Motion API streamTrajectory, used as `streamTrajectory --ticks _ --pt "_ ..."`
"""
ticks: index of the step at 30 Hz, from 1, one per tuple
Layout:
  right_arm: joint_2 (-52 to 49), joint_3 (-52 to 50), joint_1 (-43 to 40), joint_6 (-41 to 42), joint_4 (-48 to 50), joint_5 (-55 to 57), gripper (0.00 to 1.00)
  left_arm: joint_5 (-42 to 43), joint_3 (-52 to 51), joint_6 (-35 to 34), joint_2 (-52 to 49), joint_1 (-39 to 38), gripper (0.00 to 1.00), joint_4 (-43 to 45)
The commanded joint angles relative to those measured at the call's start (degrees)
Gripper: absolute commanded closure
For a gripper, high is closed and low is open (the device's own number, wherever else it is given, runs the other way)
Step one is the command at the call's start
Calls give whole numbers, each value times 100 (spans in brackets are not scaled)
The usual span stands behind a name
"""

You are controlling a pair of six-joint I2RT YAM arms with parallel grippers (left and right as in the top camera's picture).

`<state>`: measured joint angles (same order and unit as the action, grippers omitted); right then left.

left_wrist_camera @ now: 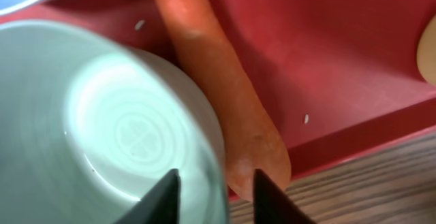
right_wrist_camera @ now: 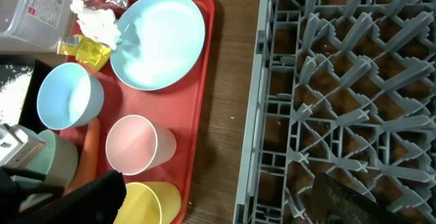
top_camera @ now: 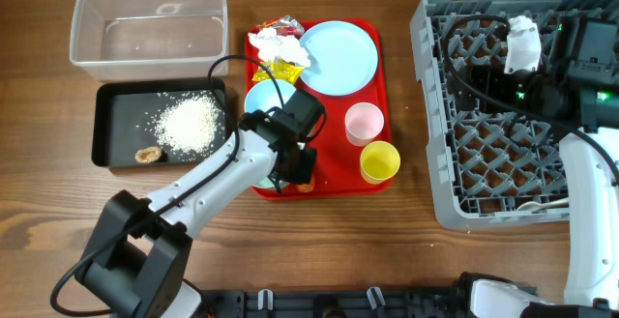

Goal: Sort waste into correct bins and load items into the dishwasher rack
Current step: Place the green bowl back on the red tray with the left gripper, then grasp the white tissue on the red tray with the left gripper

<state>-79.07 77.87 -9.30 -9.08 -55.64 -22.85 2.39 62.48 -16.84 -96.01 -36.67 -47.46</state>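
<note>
My left gripper [left_wrist_camera: 216, 183] hangs low over the near left corner of the red tray [top_camera: 334, 168], jaws apart. Between its fingers lie the blunt end of the orange carrot [left_wrist_camera: 225, 94] and the rim of a pale green bowl [left_wrist_camera: 116, 129]. Also on the tray are a light-blue plate [top_camera: 338, 57], a blue bowl [right_wrist_camera: 68, 96], a pink cup [top_camera: 364, 123] and a yellow cup [top_camera: 379, 161]. White tissue [top_camera: 279, 43] and a yellow wrapper [top_camera: 285, 69] sit at the tray's far left. My right gripper [right_wrist_camera: 225, 203] is wide open and empty near the rack's left edge.
The grey dishwasher rack [top_camera: 430, 115] fills the right side. A clear tub [top_camera: 145, 33] stands at the far left. In front of it the black tray [top_camera: 121, 115] holds rice [top_camera: 189, 123] and a brown lump [top_camera: 148, 154]. Bare wood separates tray and rack.
</note>
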Motion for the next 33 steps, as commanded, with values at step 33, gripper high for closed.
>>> streamTrajectory --ticks 33 --pt "-28 0 24 26 -59 42 10 -385 1528 11 -33 -627 18 -483"
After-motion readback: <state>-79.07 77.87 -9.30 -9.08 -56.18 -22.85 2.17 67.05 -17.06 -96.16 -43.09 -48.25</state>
